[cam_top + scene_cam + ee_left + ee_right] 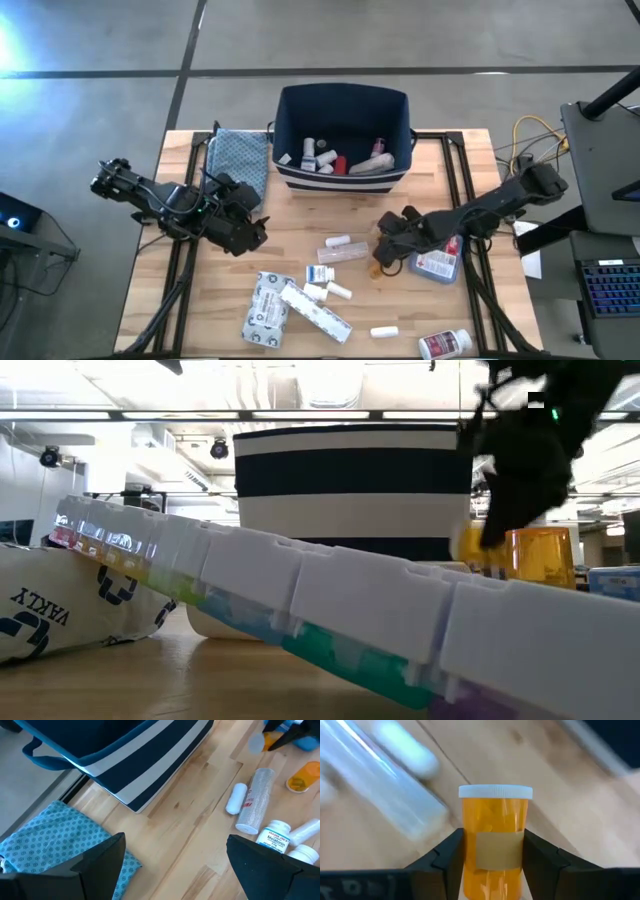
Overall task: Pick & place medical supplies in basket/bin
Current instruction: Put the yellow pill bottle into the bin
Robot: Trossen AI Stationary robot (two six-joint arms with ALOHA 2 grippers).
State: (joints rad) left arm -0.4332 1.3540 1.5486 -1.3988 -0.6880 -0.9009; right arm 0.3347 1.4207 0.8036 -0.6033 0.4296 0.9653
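In front of the striped bin (342, 128), the right gripper (492, 857) had its two fingers pressed against the sides of an orange vial (495, 837), around the label and below the white cap. Whether the vial had cleared the wood could not be told. It looked light and rigid, with smooth plastic walls likely to slip, so a hold across the middle of the body seemed sounder than one at the cap. The left gripper (172, 862) waited near the teal cloth (238, 158), fingers spread wide and empty. Other bottles and cartons lay scattered nearby.
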